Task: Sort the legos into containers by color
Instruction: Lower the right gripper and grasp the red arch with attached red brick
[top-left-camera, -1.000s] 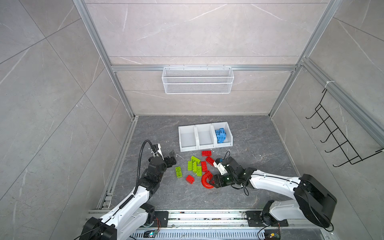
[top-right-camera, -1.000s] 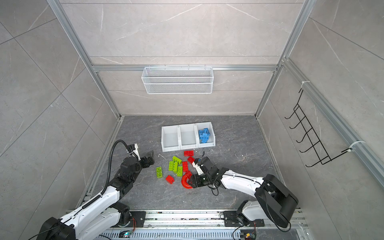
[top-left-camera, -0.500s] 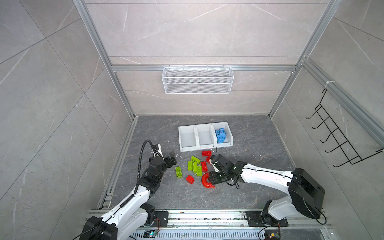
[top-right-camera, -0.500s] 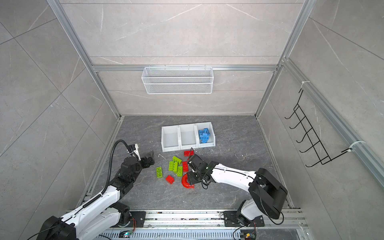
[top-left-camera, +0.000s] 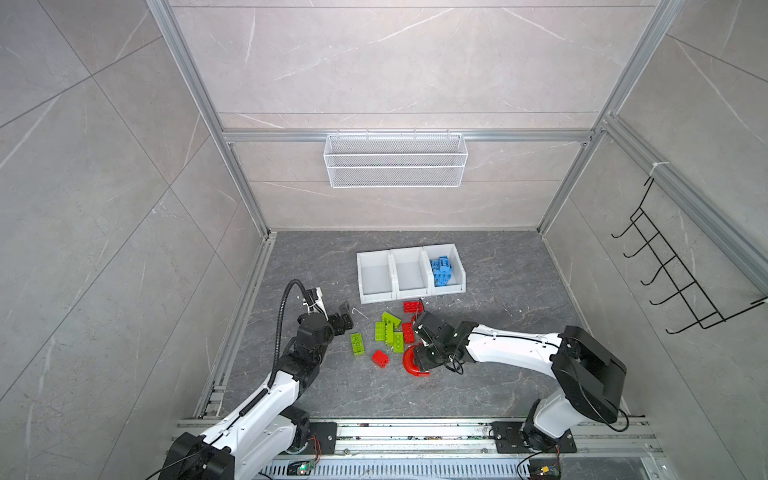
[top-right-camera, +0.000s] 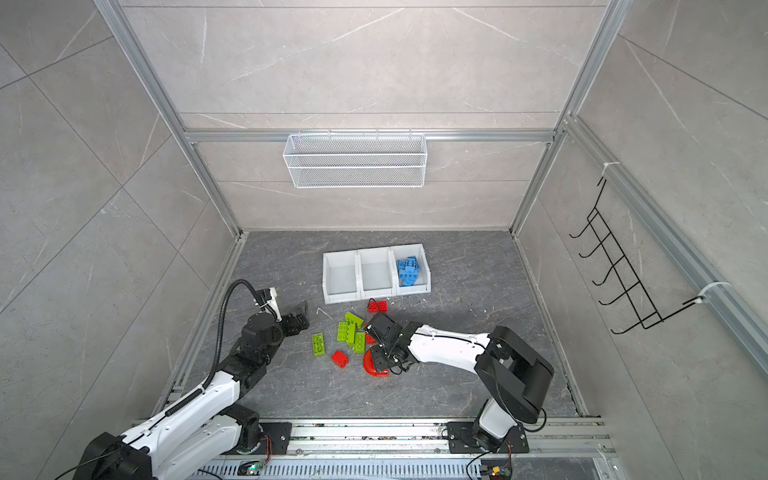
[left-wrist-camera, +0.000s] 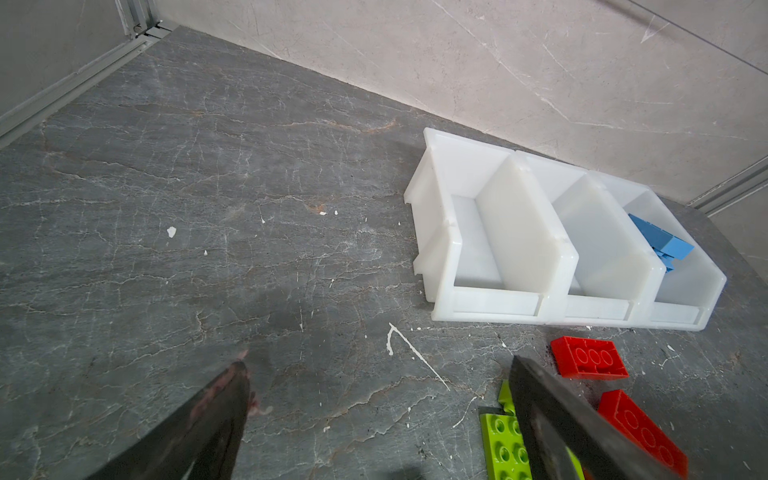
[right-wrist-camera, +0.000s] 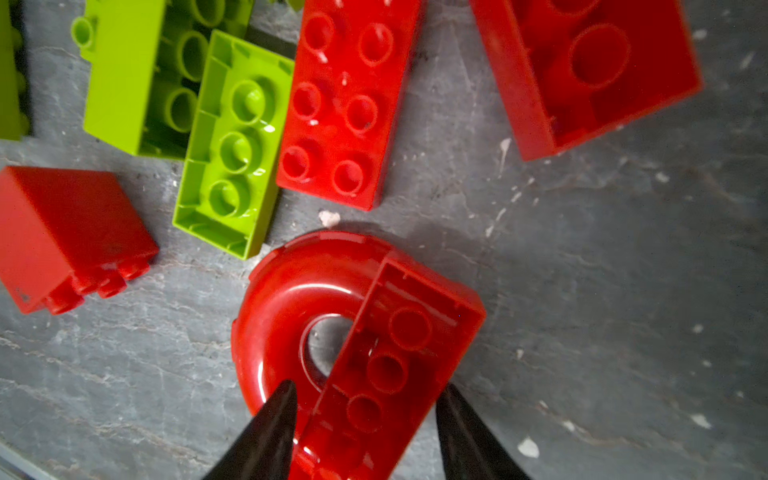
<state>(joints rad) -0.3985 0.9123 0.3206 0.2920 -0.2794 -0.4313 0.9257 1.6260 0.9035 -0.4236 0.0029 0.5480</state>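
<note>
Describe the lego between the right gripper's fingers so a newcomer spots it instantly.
In front of the white bins lies a loose pile of red and green legos. At its near edge, straddled by the right gripper, is the red arch: the only curved piece among rectangular bricks.

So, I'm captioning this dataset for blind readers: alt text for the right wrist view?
The right hand straddles the base of a red arch piece with its black fingertips, on a grey stone table. Nearby lie loose lime green bricks and red bricks.

Legos (top-left-camera: 389, 332) lie before the containers (top-left-camera: 376, 297), others seemingly piled in the rightmost.
</note>
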